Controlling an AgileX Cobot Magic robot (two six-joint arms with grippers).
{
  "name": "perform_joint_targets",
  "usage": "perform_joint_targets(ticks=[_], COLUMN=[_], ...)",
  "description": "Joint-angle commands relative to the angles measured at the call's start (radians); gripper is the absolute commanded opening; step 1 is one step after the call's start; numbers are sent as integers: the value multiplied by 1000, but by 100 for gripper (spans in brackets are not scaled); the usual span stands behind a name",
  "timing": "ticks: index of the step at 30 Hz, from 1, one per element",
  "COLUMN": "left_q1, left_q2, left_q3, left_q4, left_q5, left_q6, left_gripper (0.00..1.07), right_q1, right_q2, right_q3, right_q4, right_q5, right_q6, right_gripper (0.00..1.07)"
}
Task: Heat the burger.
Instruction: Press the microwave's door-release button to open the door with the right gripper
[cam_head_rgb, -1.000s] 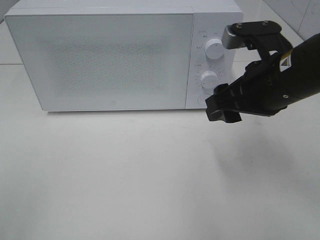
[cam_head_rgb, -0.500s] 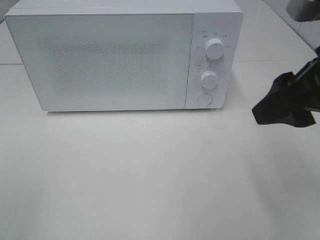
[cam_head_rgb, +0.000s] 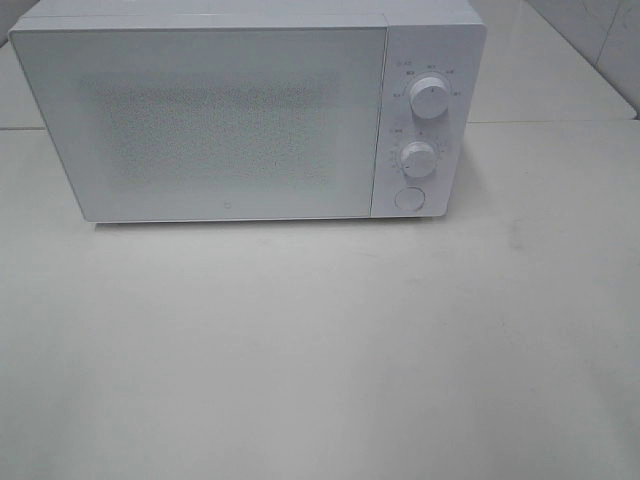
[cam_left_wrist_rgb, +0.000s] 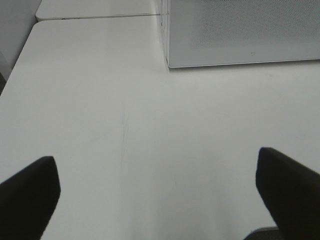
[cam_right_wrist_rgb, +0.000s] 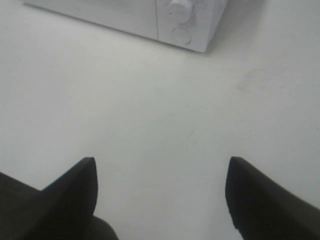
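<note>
Exterior high view: a white microwave (cam_head_rgb: 230, 120) fills the upper half of the frame, its door (cam_head_rgb: 200, 120) closed flat. The upper dial (cam_head_rgb: 428, 97), lower dial (cam_head_rgb: 417, 158) and round button (cam_head_rgb: 408, 198) sit on the panel at upper right. The pale desk (cam_head_rgb: 320, 350) takes the whole lower half. Neither arm shows here, and the burger is nowhere in sight. It may be behind the frosted door, but nothing can be made out through it.

Left wrist view: the left tool (cam_left_wrist_rgb: 156, 165) hangs above the desk with its two dark fingers spread as wide as the frame allows and nothing between them. A corner of the microwave (cam_left_wrist_rgb: 240, 30) lies well beyond them.

Right wrist view: the right tool (cam_right_wrist_rgb: 161, 162) is also parted, a little less widely, with only bare desk showing in the gap. The control end of the microwave (cam_right_wrist_rgb: 185, 20) is ahead of it. No burger here either.

As for handling (a judgement, since the burger is unseen), a burger is likely light and soft. The bun would dent under a hard squeeze, and the layers could slide apart if pinched near the top. The safer hold would be low on opposite sides, spanning the bun and filling together, with gentle closing. The door would have to be opened before any such hold.
</note>
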Motion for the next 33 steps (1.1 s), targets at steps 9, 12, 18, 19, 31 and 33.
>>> perform_joint_targets(ticks=[9,12,18,19,31,33], left_q1=[2,2,2,2,2,2], left_q2=[-17,-17,-17,-17,-13,-13], left_q3=[-1,-1,-1,-1,-1,-1], left_q4=[-3,-3,-3,-3,-1,-1], left_q5=[-13,-13,-13,-13,-13,-13], left_q6=[-6,-6,-6,-6,-6,-6], left_gripper=[100,100,100,100,100,100], right_q1=[-187,-199,-259,-264,-264,-264], right_q2=[-379,-403,-572,-599,-598,-597], right_q3=[145,153,196,205,204,200], right_q4=[-6,-6,-8,-7,-6,-5], right_q5=[73,73,105,114,114,110], right_q6=[-26,-26,-26,-25,-25,-25], right_gripper=[71,71,71,71,71,71])
